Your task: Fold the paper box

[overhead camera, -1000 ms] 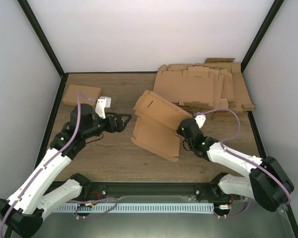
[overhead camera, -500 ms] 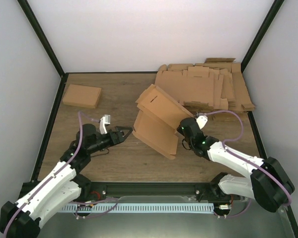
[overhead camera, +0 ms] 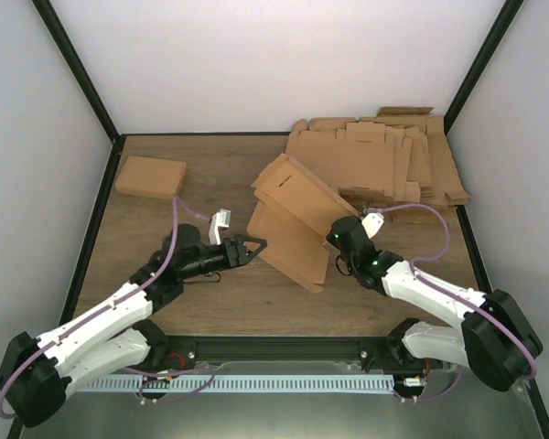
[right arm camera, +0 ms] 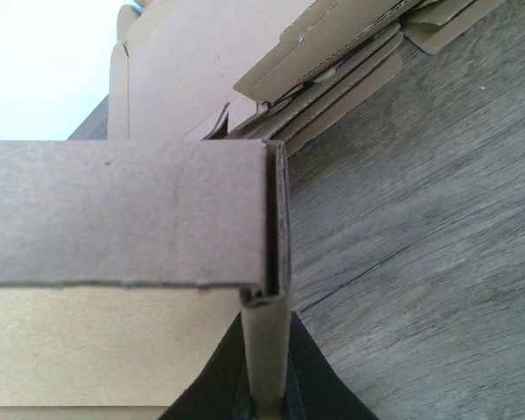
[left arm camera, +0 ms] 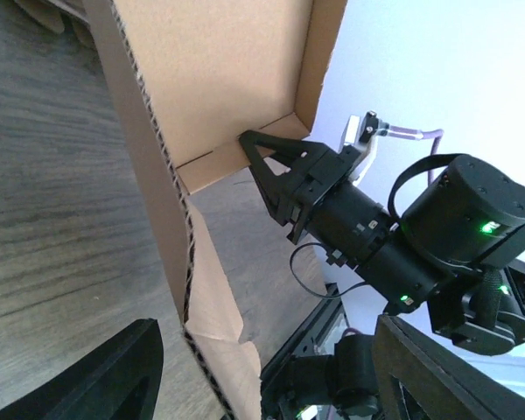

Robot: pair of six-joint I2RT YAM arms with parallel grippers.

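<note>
A small closed carton point(overhead camera: 150, 176) lies flat at the table's point(overhead camera: 210, 293) far left edge, well apart from the rest. The left gripper point(overhead camera: 253, 245) is spread wide, its fingers either side of the box's point(overhead camera: 288, 224) corrugated near edge; whether they touch it cannot be told. The brown box stands tilted mid-table, bare wood before it. From above it hides the right gripper's fingertips, which pinch one thin wall. Flat cardboard blanks point(overhead camera: 375, 165) crowd the far right corner.
</note>
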